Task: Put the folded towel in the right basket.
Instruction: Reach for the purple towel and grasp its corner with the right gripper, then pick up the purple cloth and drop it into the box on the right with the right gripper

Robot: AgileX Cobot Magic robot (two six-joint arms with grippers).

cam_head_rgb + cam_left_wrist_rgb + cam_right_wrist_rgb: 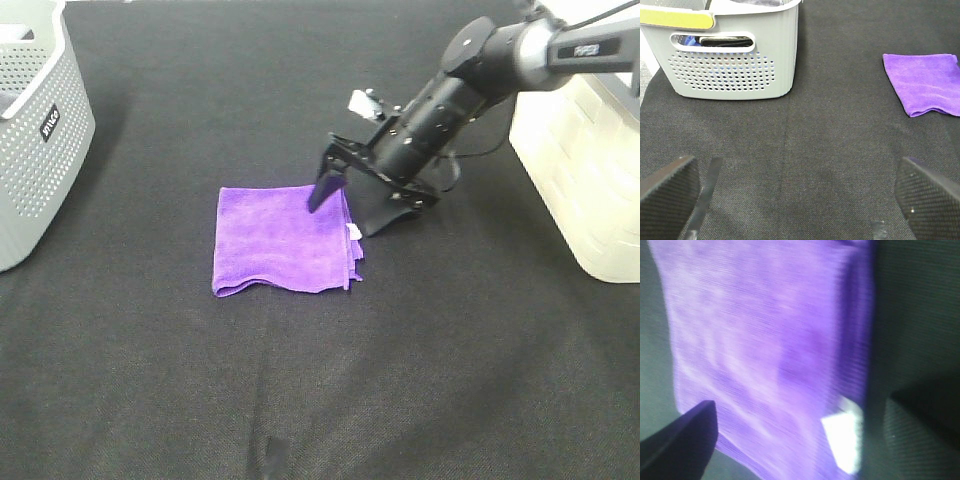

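The folded purple towel (280, 240) lies flat on the black tabletop, mid-table. My right gripper (347, 215) is open and low over the towel's right edge, one finger (322, 192) over the cloth and the other on the table beside it. The right wrist view shows the towel (765, 340) close up and blurred between the open fingers of that gripper (800, 440), with a white tag (842, 437) at its edge. The right basket (585, 170), cream white, stands at the right edge. My left gripper (797, 200) is open and empty, far from the towel (925, 82).
A grey perforated basket (40, 130) stands at the far left and holds dark items in the left wrist view (735, 55). Black cloth covers the whole table (400, 380).
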